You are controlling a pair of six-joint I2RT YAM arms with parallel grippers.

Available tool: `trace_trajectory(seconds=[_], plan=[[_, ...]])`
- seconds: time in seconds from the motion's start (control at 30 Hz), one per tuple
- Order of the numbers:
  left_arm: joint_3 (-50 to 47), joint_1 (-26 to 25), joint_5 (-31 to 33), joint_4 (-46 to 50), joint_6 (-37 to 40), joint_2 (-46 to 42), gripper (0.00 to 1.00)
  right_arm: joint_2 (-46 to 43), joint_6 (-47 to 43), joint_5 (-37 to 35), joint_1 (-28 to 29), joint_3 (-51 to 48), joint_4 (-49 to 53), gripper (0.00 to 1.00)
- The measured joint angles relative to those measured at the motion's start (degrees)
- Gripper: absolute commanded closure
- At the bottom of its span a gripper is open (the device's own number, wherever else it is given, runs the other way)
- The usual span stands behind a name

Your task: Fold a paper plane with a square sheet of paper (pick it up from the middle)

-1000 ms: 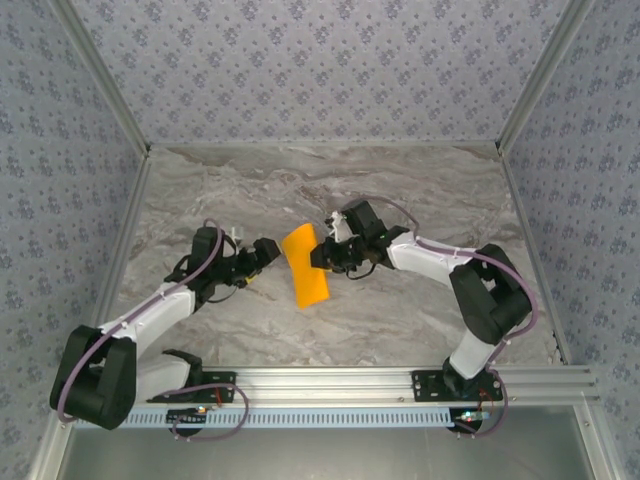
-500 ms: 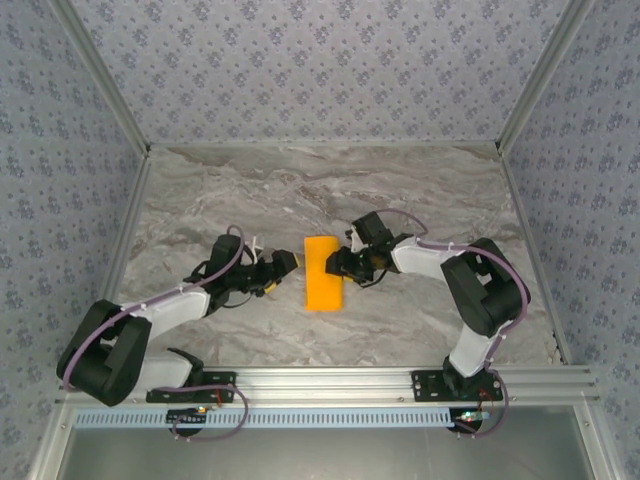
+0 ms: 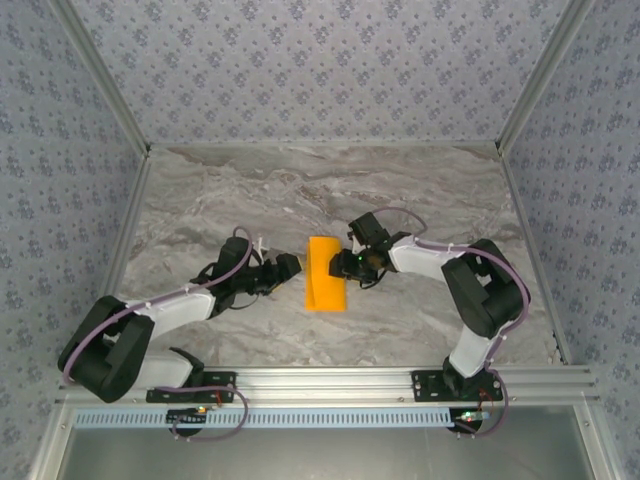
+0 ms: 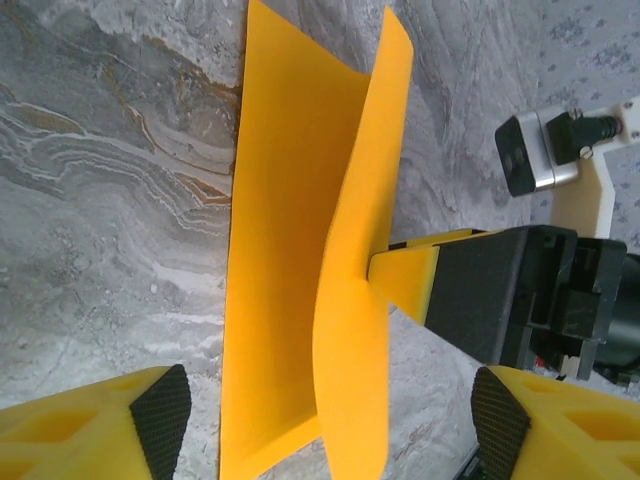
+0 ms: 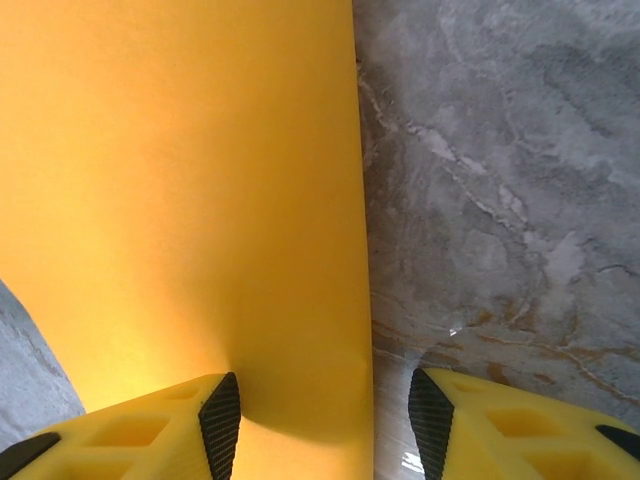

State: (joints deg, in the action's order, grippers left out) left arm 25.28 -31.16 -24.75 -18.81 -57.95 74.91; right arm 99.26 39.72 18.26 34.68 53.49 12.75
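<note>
The square sheet of paper (image 3: 325, 274) lies about the middle of the marble tabletop (image 3: 220, 195) as a bright-orange upright strip, looking doubled over, its long sides running away from the arms. The left fingers (image 3: 291, 264) come in low from the left, just beside its left edge. The right fingers (image 3: 346, 265) meet its upper right edge from the other side. Patterned walls (image 3: 320, 60) close the space in.

text: none can be read | numbers: none | brands, labels, signs: none | wallpaper (image 3: 320, 70) at 12 o'clock: little flower shapes, no letters | square sheet of paper (image 3: 325, 275) in the middle: plain orange, no writing | worktop (image 3: 220, 200): grey stone swirls, no writing
</note>
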Motion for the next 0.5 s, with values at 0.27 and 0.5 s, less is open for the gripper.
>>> trace_trajectory(seconds=[0.27,0.5], plan=[[1.36,-0.11,0.09,-0.46,0.52,2.38,0.37,2.82,1.81,-5.75,2.93,5.03,5.86,0.36],[5.35,-0.13,0.2,-0.22,1.6,6.84,0.45,6.36,4.9,-14.16,6.49,9.88,11.78,0.37]])
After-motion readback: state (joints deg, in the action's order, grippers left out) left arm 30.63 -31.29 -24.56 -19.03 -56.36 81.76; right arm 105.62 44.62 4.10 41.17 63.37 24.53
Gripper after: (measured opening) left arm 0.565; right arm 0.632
